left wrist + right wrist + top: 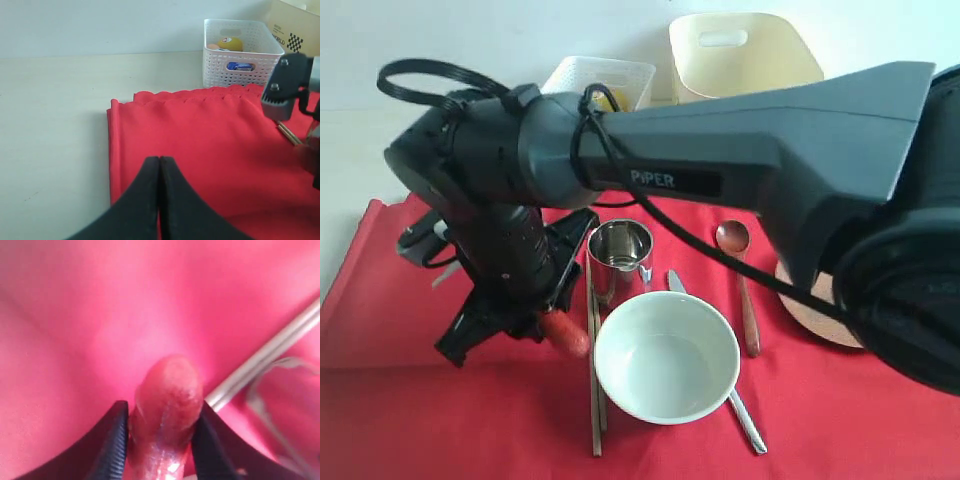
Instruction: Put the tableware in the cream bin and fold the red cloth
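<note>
A: Right gripper (161,412): fingers (114,440)?
B: Clamped on either side of a reddish rounded piece (167,390), with the red cloth (440,420) beneath. Chopsticks (593,380) just beside the tips. Steel cup (618,255) and bowl (665,355) near.
A: Left gripper (159,162)?
B: Fingers together, tips touching, over the cloth.
A: Cream bin (740,55)?
B: Well apart from both, beside the white basket (595,80).

A white lattice basket (217,70) stands on the pale tabletop (55,115), before a light wall (100,22). Inside it lie a yellow round thing (231,43) and a blue-white carton (240,66), seen through the holes. A cream bin (296,25) with a checkered mark stands just beside the basket. A glossy orange-red piece (568,338) also shows, its kind unclear.
</note>
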